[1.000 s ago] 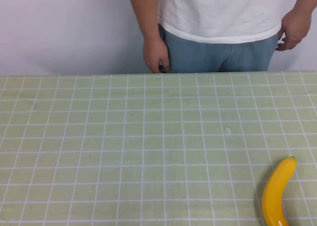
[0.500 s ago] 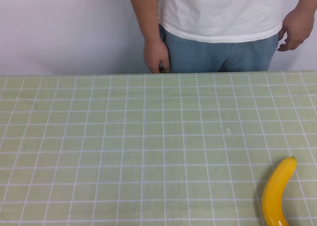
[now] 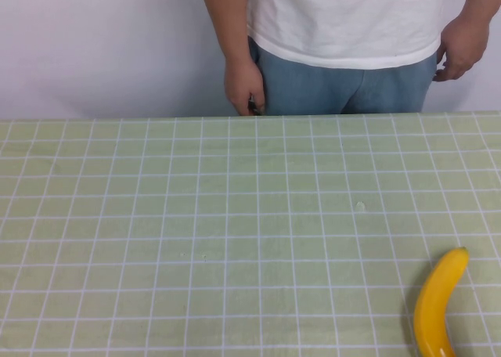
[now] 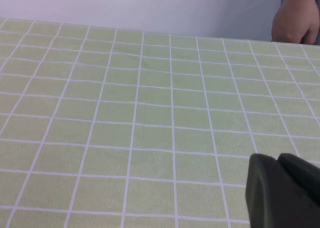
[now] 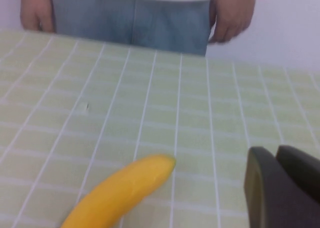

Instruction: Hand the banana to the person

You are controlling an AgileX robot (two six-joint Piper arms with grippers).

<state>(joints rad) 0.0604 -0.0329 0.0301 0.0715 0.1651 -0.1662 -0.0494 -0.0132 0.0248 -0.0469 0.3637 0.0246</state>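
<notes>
The yellow banana [image 3: 437, 302] lies on the green checked tablecloth at the near right; its lower tip runs past the picture's edge. It also shows in the right wrist view [image 5: 120, 193], just beside my right gripper [image 5: 270, 150], which is shut, empty and apart from it. The person [image 3: 344, 28] stands behind the table's far edge in a white T-shirt and blue jeans, both hands hanging down. My left gripper [image 4: 272, 158] is shut and empty, low over the cloth on the left side. Neither gripper shows in the high view.
The green tablecloth [image 3: 196, 216] with white grid lines covers the whole table. A white wall stands behind the far edge. The person's hand [image 4: 292, 23] hangs at the far edge, holding a small dark thing [image 3: 253, 104].
The person has shifted slightly, hands a little higher and to the left. The banana and both grippers have not moved.
</notes>
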